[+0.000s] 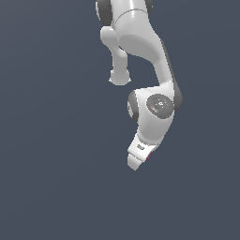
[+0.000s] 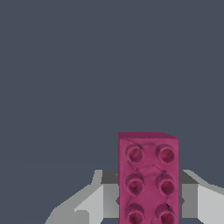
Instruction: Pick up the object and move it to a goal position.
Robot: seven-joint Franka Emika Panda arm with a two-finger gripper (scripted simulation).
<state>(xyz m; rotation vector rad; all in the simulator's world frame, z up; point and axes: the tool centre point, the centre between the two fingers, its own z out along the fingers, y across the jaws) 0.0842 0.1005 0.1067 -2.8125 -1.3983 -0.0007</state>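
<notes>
Slate-blue, featureless background fills both views around me. Between my fingers sits the small magenta-pink rectangular block with round studs [image 2: 148,179], its studded face turned toward my wrist camera, two columns of studs running along its length. My white gripper [image 2: 148,199] is clamped on it, one light-grey finger [image 2: 107,197] pressed against each long side. In the exterior view only a sliver of pink [image 1: 149,158] peeks out beside my gripper [image 1: 140,161], which points downward and slightly toward the exterior view's left. Above it my white, grey-jointed arm [image 1: 154,98] bends down from the upper edge.
</notes>
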